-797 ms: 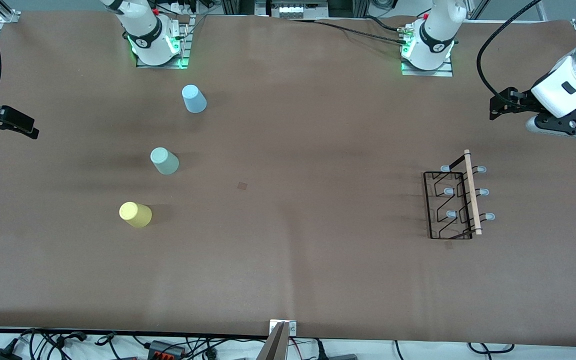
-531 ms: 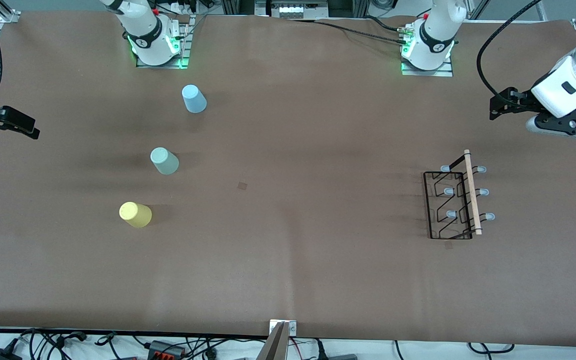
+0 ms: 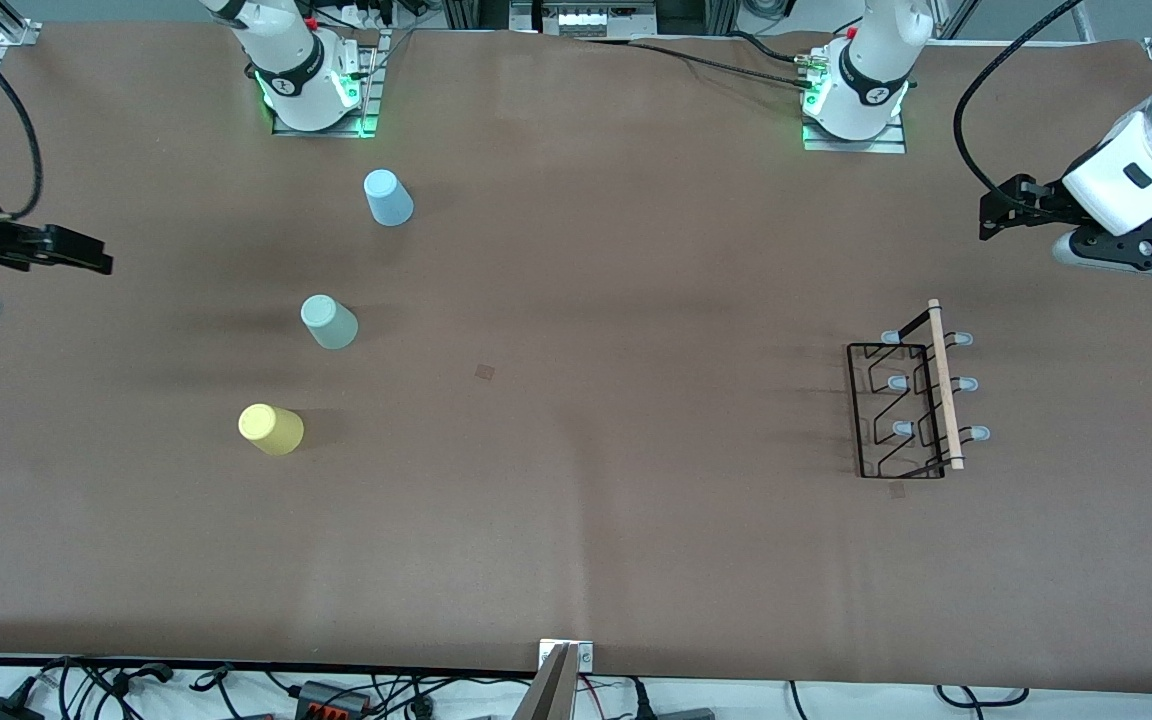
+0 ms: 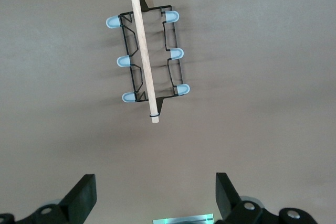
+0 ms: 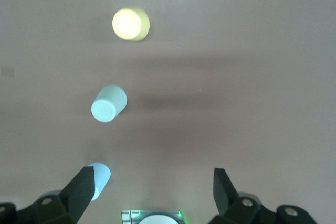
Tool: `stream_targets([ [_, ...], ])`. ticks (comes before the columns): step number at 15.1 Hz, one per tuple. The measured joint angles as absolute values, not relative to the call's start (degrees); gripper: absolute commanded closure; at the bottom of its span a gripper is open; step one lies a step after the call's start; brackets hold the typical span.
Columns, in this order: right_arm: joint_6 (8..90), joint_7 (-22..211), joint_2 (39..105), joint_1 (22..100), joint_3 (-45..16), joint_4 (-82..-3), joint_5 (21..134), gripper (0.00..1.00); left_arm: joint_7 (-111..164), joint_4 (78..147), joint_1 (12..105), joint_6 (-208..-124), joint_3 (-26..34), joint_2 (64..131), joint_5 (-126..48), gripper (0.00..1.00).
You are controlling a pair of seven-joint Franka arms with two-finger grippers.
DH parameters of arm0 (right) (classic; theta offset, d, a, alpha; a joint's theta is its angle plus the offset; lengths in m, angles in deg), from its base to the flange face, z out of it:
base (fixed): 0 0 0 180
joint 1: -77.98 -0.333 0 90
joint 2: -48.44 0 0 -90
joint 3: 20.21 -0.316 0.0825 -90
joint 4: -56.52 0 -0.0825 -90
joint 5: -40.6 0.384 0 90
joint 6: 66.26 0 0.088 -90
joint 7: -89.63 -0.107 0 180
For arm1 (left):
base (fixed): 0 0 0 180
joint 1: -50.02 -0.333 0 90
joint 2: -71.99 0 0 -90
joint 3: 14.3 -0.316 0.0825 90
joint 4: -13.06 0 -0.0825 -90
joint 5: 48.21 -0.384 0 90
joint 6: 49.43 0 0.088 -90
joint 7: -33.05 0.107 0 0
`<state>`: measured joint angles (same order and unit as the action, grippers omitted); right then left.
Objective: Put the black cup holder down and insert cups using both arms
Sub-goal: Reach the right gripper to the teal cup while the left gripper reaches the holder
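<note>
The right hand (image 3: pixel 86 263) is travelling inward over the bench (image 3: pixel 576 520) from the edge at the right arm's end, toward the middle of the bench. It is hanging in the air with its fingers spread, holding nothing. More of the right arm's cable and wrist is coming into the front view.

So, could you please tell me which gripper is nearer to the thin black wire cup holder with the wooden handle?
The left. The left gripper hangs open at the holder's end of the table; the right gripper, also open, is at the right arm's end, by the cups.
</note>
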<state>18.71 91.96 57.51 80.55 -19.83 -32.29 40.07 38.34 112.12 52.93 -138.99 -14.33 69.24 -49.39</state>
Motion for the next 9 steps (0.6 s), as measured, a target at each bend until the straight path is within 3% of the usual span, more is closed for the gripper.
stream_targets([
  [3,27.7,92.0,57.6,79.6,-20.1,-39.4,41.5,0.0,38.3,112.1,52.9,-139.0,-14.3,69.3,-49.4,0.0],
  [9,53.2,89.6,52.1,76.9,-20.3,-64.0,41.9,0.0,38.3,112.5,52.8,-138.8,-14.4,70.2,-49.4,0.0],
])
